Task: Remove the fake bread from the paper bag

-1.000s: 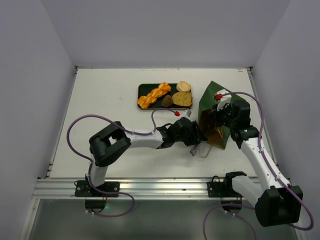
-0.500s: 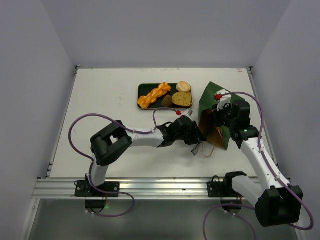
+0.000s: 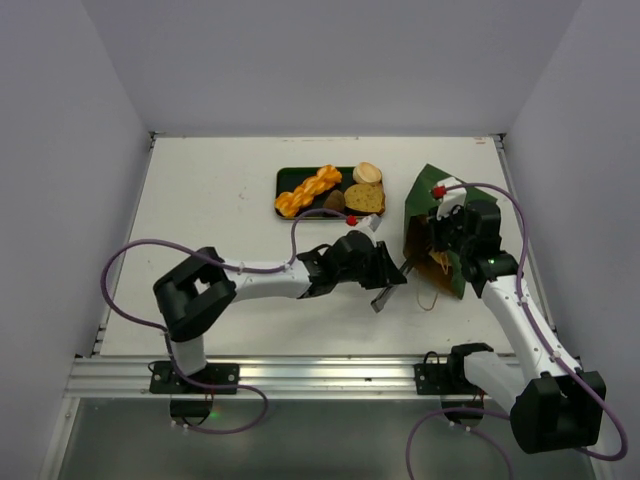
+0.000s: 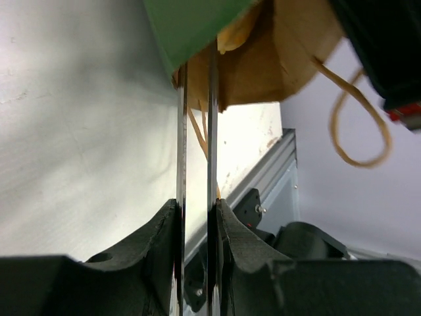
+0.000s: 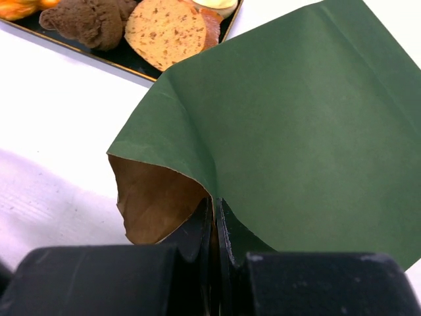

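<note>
On the white table (image 3: 200,200) between grey walls (image 3: 300,60), left fingers (image 4: 160,240) clamp tongs (image 4: 212,131), right fingers (image 5: 189,238) pinch the paper bag (image 5: 296,131).

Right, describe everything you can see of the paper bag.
The paper bag is dark green outside and brown kraft inside, with thin twine loop handles. It lies tipped on the table right of the tray, its creased mouth open toward the left arm. The right gripper pinches its rim. Metal tongs, held by the left gripper, reach its mouth, where something yellow shows inside.
</note>
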Action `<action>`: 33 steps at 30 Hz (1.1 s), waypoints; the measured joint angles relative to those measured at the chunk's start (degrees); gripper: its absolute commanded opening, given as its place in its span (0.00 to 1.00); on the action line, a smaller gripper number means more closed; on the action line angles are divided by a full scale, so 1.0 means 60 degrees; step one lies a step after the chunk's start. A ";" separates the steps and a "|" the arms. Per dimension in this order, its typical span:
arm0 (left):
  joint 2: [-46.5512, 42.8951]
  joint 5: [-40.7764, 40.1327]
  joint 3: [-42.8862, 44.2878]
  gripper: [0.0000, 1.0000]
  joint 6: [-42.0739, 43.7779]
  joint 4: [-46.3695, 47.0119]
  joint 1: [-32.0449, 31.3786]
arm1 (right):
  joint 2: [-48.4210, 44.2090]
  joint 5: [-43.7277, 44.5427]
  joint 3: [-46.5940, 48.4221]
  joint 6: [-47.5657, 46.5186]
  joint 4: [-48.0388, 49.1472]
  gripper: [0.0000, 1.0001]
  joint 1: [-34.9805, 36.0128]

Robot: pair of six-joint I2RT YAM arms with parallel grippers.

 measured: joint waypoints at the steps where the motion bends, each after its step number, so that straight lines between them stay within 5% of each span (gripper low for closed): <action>1: -0.0178 0.0000 -0.0069 0.00 0.0080 -0.0011 -0.0026 | 0.0000 0.0036 0.0000 0.0000 0.0011 0.00 -0.0004; 33: -0.4011 -0.0007 -0.1672 0.00 0.2233 -0.3249 -0.0535 | 0.0000 0.0499 -0.0004 0.0000 0.0033 0.00 -0.0091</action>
